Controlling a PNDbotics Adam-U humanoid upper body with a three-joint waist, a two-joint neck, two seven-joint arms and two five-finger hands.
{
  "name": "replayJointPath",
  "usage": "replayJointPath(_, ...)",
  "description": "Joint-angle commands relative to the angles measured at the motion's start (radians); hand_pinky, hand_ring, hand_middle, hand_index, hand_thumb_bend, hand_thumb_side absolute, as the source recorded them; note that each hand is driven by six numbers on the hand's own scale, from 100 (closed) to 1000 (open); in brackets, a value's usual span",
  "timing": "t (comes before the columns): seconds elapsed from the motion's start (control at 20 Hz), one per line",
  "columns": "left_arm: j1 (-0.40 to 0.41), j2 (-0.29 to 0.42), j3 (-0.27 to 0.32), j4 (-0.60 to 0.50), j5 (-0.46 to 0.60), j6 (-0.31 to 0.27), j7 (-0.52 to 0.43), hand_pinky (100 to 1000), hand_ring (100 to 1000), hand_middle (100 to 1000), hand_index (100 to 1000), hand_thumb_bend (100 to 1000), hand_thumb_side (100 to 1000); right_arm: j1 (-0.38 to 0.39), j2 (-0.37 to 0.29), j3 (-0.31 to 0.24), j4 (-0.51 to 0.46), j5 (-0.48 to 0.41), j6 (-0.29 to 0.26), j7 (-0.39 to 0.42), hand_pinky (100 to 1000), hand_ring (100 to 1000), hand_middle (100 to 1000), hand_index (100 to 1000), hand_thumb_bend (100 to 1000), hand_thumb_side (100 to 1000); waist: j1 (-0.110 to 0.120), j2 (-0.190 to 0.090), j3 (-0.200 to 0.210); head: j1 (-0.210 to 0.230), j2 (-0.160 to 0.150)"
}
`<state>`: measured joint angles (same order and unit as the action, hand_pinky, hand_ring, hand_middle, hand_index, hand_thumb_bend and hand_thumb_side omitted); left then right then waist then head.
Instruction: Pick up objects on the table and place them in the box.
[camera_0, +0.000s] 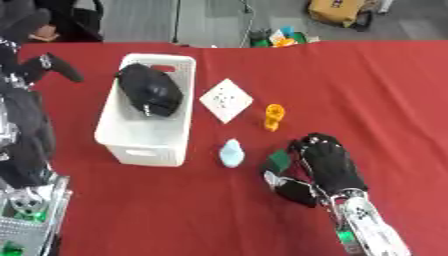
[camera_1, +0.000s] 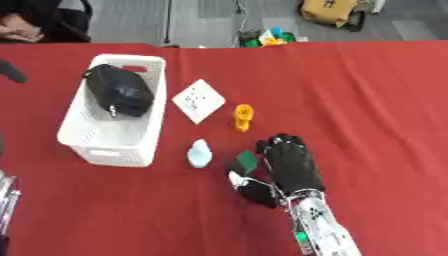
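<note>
A white slotted box (camera_0: 131, 132) stands at the left of the red table with a black bag (camera_0: 149, 90) inside it. To its right lie a white square card (camera_0: 226, 99), a small orange object (camera_0: 274, 116) and a pale blue object (camera_0: 231, 153). My right hand (camera_0: 328, 162) comes in from the bottom right, palm down. A small green object (camera_1: 247, 160) lies on the table in the gap between its spread thumb and its fingers. My left hand (camera_0: 54, 66) shows at the upper left edge, beside the box and away from the objects.
My left arm (camera_0: 22, 140) fills the left edge beside the box. Past the table's far edge, colourful items (camera_0: 280, 37) and a cardboard box (camera_0: 337, 10) lie on the floor. A person sits at the far left corner.
</note>
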<state>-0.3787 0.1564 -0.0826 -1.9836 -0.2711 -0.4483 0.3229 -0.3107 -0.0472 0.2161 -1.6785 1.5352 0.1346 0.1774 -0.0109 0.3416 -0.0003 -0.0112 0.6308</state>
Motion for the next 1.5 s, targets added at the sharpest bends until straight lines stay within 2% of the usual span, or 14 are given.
replayJointPath(0.05,-0.012,0.003,-0.002,-0.016,0.003,0.0,-0.006,380,819,792,920,107,1000,-0.015,0.0,-0.005,-0.007,0.008,0.007,-0.014,844,822,468,703,420,937,0.001,-0.014,-0.001,0.001,-0.014)
replayJointPath(0.4,-0.011,0.003,-0.001,-0.016,0.004,0.001,-0.008,379,819,792,920,107,1000,-0.017,-0.001,-0.006,-0.001,0.009,0.012,-0.019,846,824,466,698,363,915,0.003,-0.012,-0.002,-0.002,-0.016)
replayJointPath(0.9,-0.013,0.001,-0.001,-0.016,0.004,0.001,-0.006,378,820,792,920,107,1000,-0.015,0.002,-0.005,0.014,0.004,0.0,0.011,845,827,457,689,380,818,0.005,-0.009,-0.005,-0.004,-0.016)
replayJointPath(1.15,-0.014,0.001,-0.003,-0.016,0.005,0.001,-0.006,378,820,792,920,107,1000,-0.016,0.003,-0.008,0.021,0.002,-0.004,0.015,843,824,457,689,390,809,0.005,-0.008,-0.005,-0.004,-0.019)
replayJointPath(1.5,-0.013,0.0,-0.004,-0.016,0.006,0.002,-0.007,376,821,793,920,107,1000,-0.017,0.003,-0.009,0.026,-0.003,-0.008,0.011,836,817,449,679,354,820,0.006,-0.008,-0.004,-0.005,-0.022)
